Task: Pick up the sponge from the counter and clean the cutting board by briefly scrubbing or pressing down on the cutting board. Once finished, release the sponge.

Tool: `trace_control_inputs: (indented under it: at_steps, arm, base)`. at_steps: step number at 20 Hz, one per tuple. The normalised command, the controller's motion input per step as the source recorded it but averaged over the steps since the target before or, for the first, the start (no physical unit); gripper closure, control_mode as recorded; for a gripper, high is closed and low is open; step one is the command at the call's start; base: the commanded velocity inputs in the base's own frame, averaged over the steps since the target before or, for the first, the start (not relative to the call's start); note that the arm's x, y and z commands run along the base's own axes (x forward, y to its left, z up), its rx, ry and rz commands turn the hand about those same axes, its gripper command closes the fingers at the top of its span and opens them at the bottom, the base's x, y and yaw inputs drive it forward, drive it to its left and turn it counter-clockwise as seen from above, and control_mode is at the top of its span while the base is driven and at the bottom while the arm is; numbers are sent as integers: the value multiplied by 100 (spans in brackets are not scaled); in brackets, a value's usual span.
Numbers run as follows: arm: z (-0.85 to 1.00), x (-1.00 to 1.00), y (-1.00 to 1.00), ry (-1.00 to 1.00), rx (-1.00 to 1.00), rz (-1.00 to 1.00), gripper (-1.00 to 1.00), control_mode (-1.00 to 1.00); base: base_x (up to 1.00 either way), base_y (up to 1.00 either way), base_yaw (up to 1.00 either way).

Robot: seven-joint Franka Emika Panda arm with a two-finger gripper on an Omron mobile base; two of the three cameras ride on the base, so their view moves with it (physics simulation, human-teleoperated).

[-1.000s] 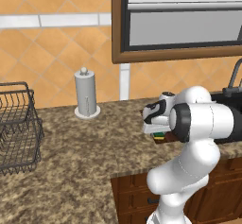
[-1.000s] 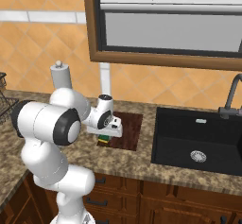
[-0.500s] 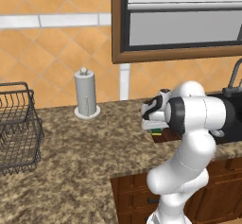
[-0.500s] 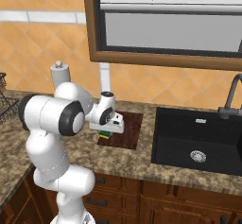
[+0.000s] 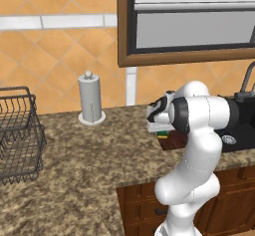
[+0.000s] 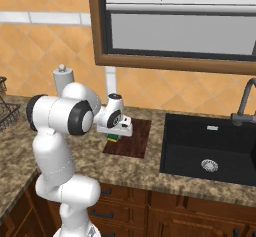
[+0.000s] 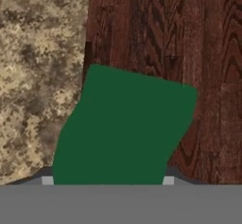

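Observation:
My gripper (image 6: 115, 134) is shut on the sponge (image 6: 114, 138), which hangs at the left edge of the cutting board (image 6: 134, 140). From the left base view the sponge (image 5: 162, 133) peeks out yellow and green under the gripper (image 5: 160, 128), with a strip of the board (image 5: 175, 141) in front of it and to its right. In the hand view the sponge's dark green face (image 7: 125, 128) sits between the fingertips (image 7: 47, 180), over the reddish-brown board (image 7: 198, 38) and partly over the speckled counter (image 7: 38, 57). Whether the sponge touches the board I cannot tell.
A paper towel holder (image 5: 90, 98) stands at the back of the counter (image 5: 89, 160). A wire basket (image 5: 17, 133) sits at the far left. The black sink (image 6: 210, 148) with its faucet (image 6: 245, 101) lies right of the board.
The arm's elbow has swung a little up and toward the wall. The hand with the sponge has crept slightly toward the wall along the board's left edge.

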Motion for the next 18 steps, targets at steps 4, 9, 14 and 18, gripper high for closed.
trace_control_inputs:
  at_steps: [4, 9, 14, 18]
  arm:
    - [-16, 69, 0, 0, 0, 0, 100, -100]
    - [-8, 66, 0, 0, 0, 0, 100, -100]
    - [-9, 67, 0, 0, 0, 0, 100, -100]
    - [-14, 66, 0, 0, 0, 0, 100, -100]
  base:
    - [0, 0, 0]
    - [0, 0, 0]
    - [0, 0, 0]
    - [0, 0, 0]
